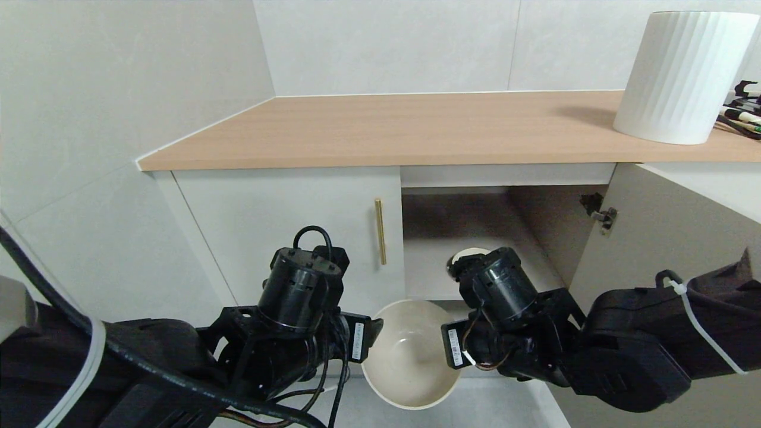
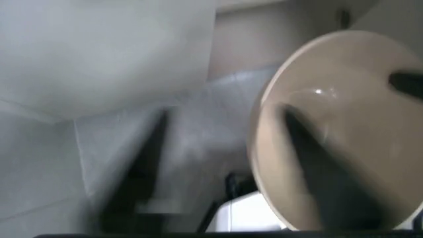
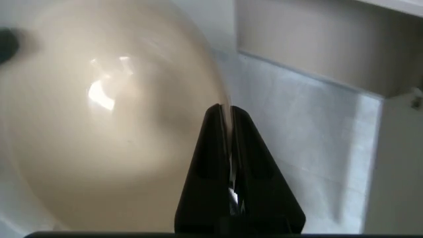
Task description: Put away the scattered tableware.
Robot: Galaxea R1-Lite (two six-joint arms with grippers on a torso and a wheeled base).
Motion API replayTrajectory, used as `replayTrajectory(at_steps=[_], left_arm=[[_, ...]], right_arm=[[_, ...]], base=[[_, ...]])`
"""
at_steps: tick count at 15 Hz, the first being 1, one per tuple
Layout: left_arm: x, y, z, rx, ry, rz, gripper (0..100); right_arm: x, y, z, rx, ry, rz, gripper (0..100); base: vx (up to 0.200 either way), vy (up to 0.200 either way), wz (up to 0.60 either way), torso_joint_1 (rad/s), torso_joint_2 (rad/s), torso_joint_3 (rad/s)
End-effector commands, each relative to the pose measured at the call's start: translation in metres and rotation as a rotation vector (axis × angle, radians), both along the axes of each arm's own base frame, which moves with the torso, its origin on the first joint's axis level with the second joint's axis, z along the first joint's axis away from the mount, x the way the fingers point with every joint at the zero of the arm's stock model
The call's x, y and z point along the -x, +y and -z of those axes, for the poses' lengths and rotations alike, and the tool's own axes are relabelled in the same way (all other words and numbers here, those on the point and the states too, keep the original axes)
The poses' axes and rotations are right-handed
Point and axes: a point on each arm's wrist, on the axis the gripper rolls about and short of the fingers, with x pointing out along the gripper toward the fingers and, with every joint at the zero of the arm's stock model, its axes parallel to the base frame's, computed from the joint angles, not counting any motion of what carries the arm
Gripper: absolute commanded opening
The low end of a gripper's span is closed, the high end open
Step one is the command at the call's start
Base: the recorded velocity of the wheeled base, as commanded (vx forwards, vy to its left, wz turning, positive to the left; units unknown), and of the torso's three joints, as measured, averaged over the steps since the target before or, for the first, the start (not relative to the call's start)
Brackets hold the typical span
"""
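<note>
A cream bowl (image 1: 410,356) hangs low between my two arms, in front of the open cabinet (image 1: 475,232). My right gripper (image 3: 226,116) is shut on the bowl's rim (image 3: 221,86), one finger inside and one outside. In the left wrist view my left gripper (image 2: 231,172) stands open. One of its fingers (image 2: 317,178) crosses in front of the bowl (image 2: 344,92) and the other finger (image 2: 145,165) is far to the side. A small pale round item (image 1: 467,255) shows inside the cabinet behind my right wrist.
The cabinet's right door (image 1: 654,255) is swung open toward me. The left door (image 1: 285,214) is closed and has a gold handle (image 1: 379,232). On the wooden counter (image 1: 386,131) stand a white ribbed cylinder (image 1: 684,77) and some cables (image 1: 743,110) at the far right.
</note>
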Motion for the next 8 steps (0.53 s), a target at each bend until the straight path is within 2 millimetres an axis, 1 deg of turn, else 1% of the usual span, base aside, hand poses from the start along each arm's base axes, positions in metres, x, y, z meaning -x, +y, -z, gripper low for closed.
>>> replayTrajectory(at_steps=[1, 2, 3, 4, 5, 6, 7, 8], left_arm=[[0.001, 0.001, -0.002, 0.007, -0.005, -0.001, 100], [0.000, 0.002, -0.003, 0.006, -0.015, -0.013, 100], [0.000, 0.002, -0.004, 0.007, -0.018, -0.015, 100], [0.000, 0.002, -0.004, 0.008, -0.018, -0.016, 100], [0.000, 0.002, -0.005, 0.011, -0.021, -0.019, 100], [0.000, 0.002, -0.005, 0.012, -0.022, -0.023, 100], [-0.001, 0.004, -0.007, 0.023, -0.026, -0.030, 100], [0.000, 0.005, -0.010, 0.032, -0.031, -0.032, 100]], right_arm=[[-0.001, 0.001, 0.001, -0.003, 0.002, 0.001, 0], [-0.014, -0.005, 0.006, -0.030, 0.002, 0.055, 0], [-0.033, -0.010, 0.015, -0.059, -0.002, 0.122, 0], [-0.054, -0.016, 0.025, -0.082, -0.001, 0.193, 0], [-0.078, -0.027, 0.035, -0.107, -0.003, 0.295, 0], [-0.101, -0.038, 0.041, -0.132, -0.009, 0.386, 0], [-0.120, -0.049, 0.043, -0.165, -0.016, 0.463, 0], [-0.138, -0.060, 0.042, -0.214, -0.030, 0.534, 0]], base=[[0.000, 0.000, 0.00, 0.000, 0.00, 0.000], [0.000, 0.000, 0.00, 0.000, 0.00, 0.000], [0.000, 0.000, 0.00, 0.000, 0.00, 0.000], [0.000, 0.000, 0.00, 0.000, 0.00, 0.000], [0.000, 0.000, 0.00, 0.000, 0.00, 0.000], [0.000, 0.000, 0.00, 0.000, 0.00, 0.000], [0.000, 0.000, 0.00, 0.000, 0.00, 0.000], [0.000, 0.000, 0.00, 0.000, 0.00, 0.000]])
